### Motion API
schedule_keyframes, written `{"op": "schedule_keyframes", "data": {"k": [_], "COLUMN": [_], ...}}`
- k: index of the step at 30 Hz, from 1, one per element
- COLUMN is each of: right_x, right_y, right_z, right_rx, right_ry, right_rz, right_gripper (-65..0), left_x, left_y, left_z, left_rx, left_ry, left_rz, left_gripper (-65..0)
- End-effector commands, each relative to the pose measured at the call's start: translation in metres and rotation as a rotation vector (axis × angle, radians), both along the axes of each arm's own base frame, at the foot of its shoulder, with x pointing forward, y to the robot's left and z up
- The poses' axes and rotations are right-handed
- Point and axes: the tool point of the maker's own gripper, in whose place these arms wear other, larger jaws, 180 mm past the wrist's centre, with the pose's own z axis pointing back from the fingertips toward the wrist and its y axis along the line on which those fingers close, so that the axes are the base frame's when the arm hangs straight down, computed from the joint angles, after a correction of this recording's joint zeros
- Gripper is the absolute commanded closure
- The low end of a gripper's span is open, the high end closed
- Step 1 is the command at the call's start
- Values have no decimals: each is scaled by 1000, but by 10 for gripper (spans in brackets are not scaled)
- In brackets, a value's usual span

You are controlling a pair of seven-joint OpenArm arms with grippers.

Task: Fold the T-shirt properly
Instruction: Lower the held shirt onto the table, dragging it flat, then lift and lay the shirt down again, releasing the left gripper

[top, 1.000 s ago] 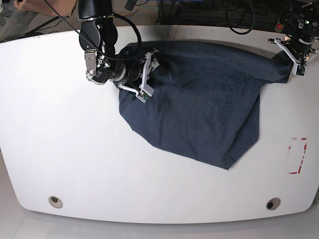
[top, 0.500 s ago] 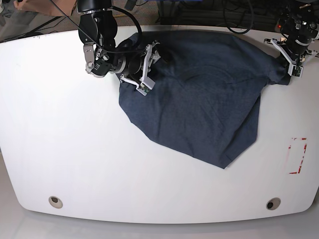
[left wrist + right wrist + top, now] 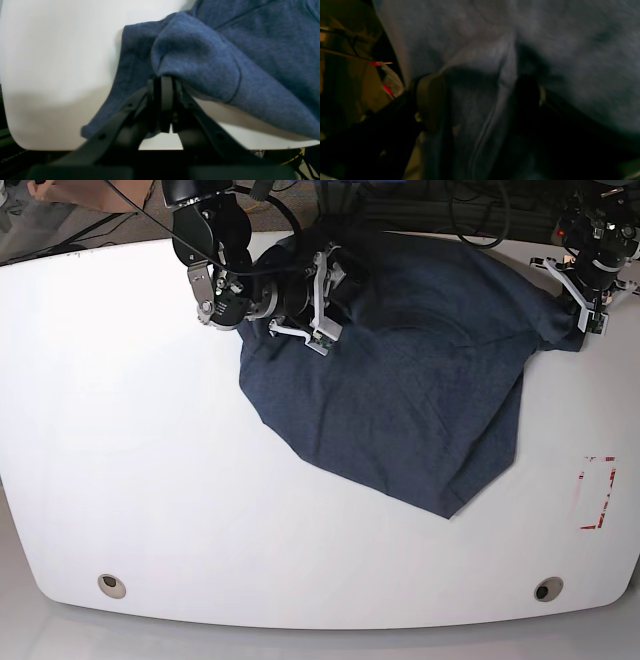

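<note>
The dark navy T-shirt (image 3: 400,380) lies spread over the far middle of the white table (image 3: 150,460), plain side up with no lettering visible. At its far right corner my left gripper (image 3: 583,313) is shut on a fold of the hem; the left wrist view shows the closed gripper (image 3: 166,82) pinching the T-shirt (image 3: 225,37) well above the tabletop. At the far left corner my right gripper (image 3: 328,305) is open around a thick bunch of cloth. In the right wrist view the right gripper (image 3: 480,100) has its jaws set wide, with a seamed fold of the T-shirt (image 3: 570,37) filling the gap.
A red-and-white marker (image 3: 597,493) sits near the table's right edge. Two round holes (image 3: 111,585) (image 3: 547,589) lie near the front edge. Cables (image 3: 480,210) run behind the table's far edge.
My right gripper has moved toward the far edge and to the right, taking the shirt's left corner with it. The shirt's far edge has risen. The left gripper has shifted slightly.
</note>
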Motion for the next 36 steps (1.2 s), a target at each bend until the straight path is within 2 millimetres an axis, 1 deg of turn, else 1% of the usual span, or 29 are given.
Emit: {"op": "schedule_keyframes", "data": {"k": [1, 2, 4, 5, 6, 11, 12, 14, 15, 16, 19, 21, 23, 25, 29, 31, 33, 35, 36], "right_x": [13, 14, 17, 17, 18, 19, 19, 23, 28, 35, 56, 75, 96, 117, 153, 173, 186, 204, 209], "right_y": [6, 6, 7, 7, 7, 7, 7, 6, 5, -1, -12, -17, -25, -32, -42, -50, -55, -63, -65], "right_z": [15, 15, 16, 16, 16, 18, 19, 20, 23, 25, 37, 48, 60, 75, 108, 125, 136, 156, 163], "right_rx": [41, 40, 40, 40, 40, 40, 42, 42, 40, 26, 7, 0, -21, -39, -66, -85, -97, -116, -121], "right_ry": [-50, -51, -55, -57, -58, -66, -69, -77, -91, -110, -183, -237, -292, -352, -464, -515, -546, -602, -619], "right_rz": [-1, -1, -2, -2, -2, 1, -1, -5, -7, -6, -8, -10, -12, -13, -16, -22, -28, -36, -39], "right_gripper": [-390, -366, -289, -233, -193, -19, 0, 0, 0, 0, 0, 0, 0, 0, 0, 0, 0, 0, 0], "left_x": [2, 1, -1, -2, -3, 12, 13, 14, 16, 21, 45, 57, 74, 92, 120, 137, 150, 166, 171], "left_y": [5, 6, 6, 7, 8, 9, 9, 8, 8, 7, 4, 2, -4, -7, -9, -6, -4, -1, 1], "left_z": [4, 1, -2, -4, -5, 2, 3, 4, 6, 8, 28, 38, 51, 67, 96, 113, 127, 150, 157], "left_rx": [10, 7, 2, 1, -1, 0, 0, 0, 2, -2, 8, 11, 10, 13, 30, 86, 127, 172, 182], "left_ry": [-13, -7, 3, 8, 11, -30, -34, -38, -44, -59, -138, -180, -233, -292, -383, -412, -429, -466, -480], "left_rz": [-3, 1, 5, 8, 10, 13, 13, 12, 12, 10, 3, -5, -20, -32, -51, -68, -80, -83, -80], "left_gripper": [0, 0, 0, 0, 0, 0, 0, 0, 0, 0, 0, 0, 0, 0, 0, 0, 0, 0, 0]}}
